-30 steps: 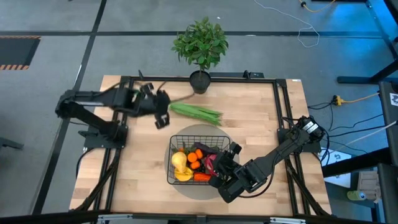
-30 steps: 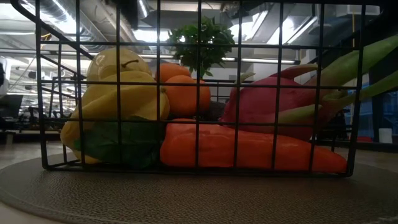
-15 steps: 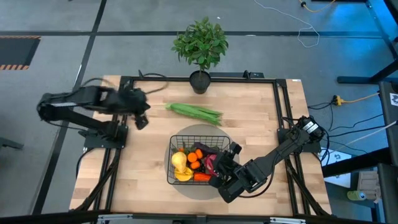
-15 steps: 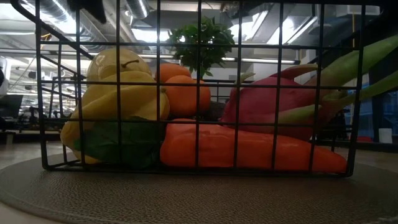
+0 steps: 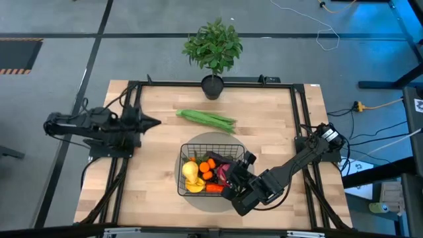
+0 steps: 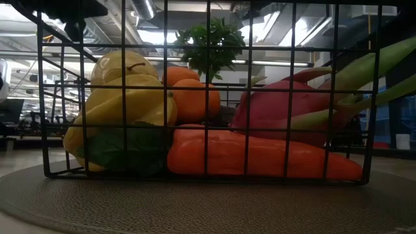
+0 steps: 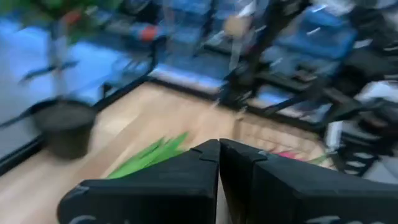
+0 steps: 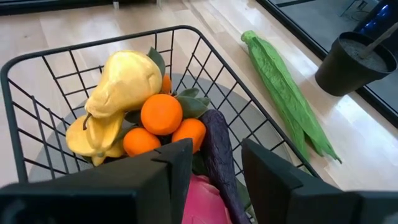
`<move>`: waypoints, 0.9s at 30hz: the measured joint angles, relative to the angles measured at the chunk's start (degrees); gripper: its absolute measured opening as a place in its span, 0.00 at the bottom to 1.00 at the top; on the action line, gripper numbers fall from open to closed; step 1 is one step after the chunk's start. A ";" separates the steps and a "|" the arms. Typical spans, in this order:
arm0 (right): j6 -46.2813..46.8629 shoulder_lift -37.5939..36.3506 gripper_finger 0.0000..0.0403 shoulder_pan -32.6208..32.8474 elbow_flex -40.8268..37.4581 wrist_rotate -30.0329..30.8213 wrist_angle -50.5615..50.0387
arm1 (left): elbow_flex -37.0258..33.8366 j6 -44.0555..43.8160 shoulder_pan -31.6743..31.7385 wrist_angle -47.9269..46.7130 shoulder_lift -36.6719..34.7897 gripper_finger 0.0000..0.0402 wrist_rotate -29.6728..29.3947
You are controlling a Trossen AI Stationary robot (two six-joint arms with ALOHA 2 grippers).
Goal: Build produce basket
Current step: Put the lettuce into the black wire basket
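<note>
The left gripper (image 5: 153, 122), fingers pressed together and empty, is well short of the green beans (image 5: 207, 119); reaching without opening risks shoving them away from the basket (image 5: 187, 151). The right gripper (image 5: 242, 166), parted, is hovering over the basket's edge.

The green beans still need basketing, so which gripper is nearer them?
Left. The left gripper is shut, well short of the green beans; the right gripper hovers open over the basket, farther off.
</note>
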 joint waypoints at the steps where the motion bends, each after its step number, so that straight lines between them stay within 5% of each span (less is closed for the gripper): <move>1: 0.00 0.00 0.34 0.00 -0.01 -0.03 0.04 | -2.04 1.23 -0.11 2.47 -1.42 0.00 1.88; 6: -0.07 0.00 0.34 0.00 0.00 -0.03 0.44 | -10.80 6.44 -0.19 9.19 -6.68 0.00 9.11; 19: -0.17 0.00 0.34 0.00 0.00 -0.03 0.20 | -24.43 9.97 -0.19 20.01 -13.27 0.00 13.63; 27: -1.03 0.02 0.34 0.00 0.00 -0.01 0.07 | -26.91 13.89 0.18 22.19 -14.11 0.00 15.37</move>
